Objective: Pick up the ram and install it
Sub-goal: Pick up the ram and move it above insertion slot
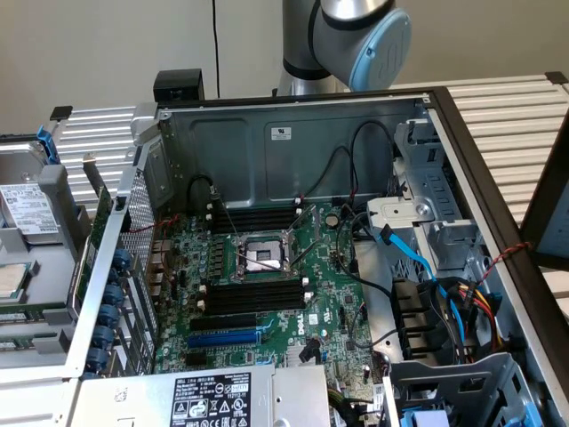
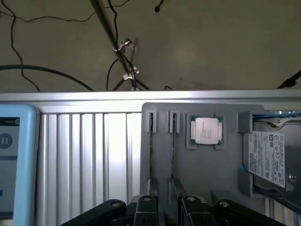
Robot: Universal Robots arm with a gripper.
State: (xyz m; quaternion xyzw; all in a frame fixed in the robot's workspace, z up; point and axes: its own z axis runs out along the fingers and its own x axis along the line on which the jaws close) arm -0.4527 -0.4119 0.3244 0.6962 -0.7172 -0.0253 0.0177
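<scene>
Robot at work on an open computer: the black gripper (image 2: 164, 195) of the silver robot arm (image 1: 356, 36) hangs before a flat grey plastic holder (image 2: 225, 179). Its jaws are apart, and bare grey plastic shows between the two black fingers (image 2: 178, 193). The ram (image 2: 173, 146), which we see edge-on as a thin dark stick, stands in a narrow slot of that holder, beyond the fingertips and not between them. A second thin stick (image 2: 150, 146) stands in the slot beside it. We cannot tell whether the fingers touch either one.

In the same holder, a square processor with a matte silver lid (image 2: 205, 130) sits in a shallow pocket. A metal hard drive with a white label (image 2: 268, 155) lies in the pocket next to it. The holder rests on a ribbed aluminium table (image 2: 84, 150).

In the exterior view we look down into an open grey steel computer case (image 1: 231, 142). Inside, a large green motherboard (image 1: 329, 302) carries rows of long black slots (image 1: 253, 298) on both sides of a square metal socket (image 1: 260, 258). Black and blue cables (image 1: 418, 258) loop at the exterior view's right
</scene>
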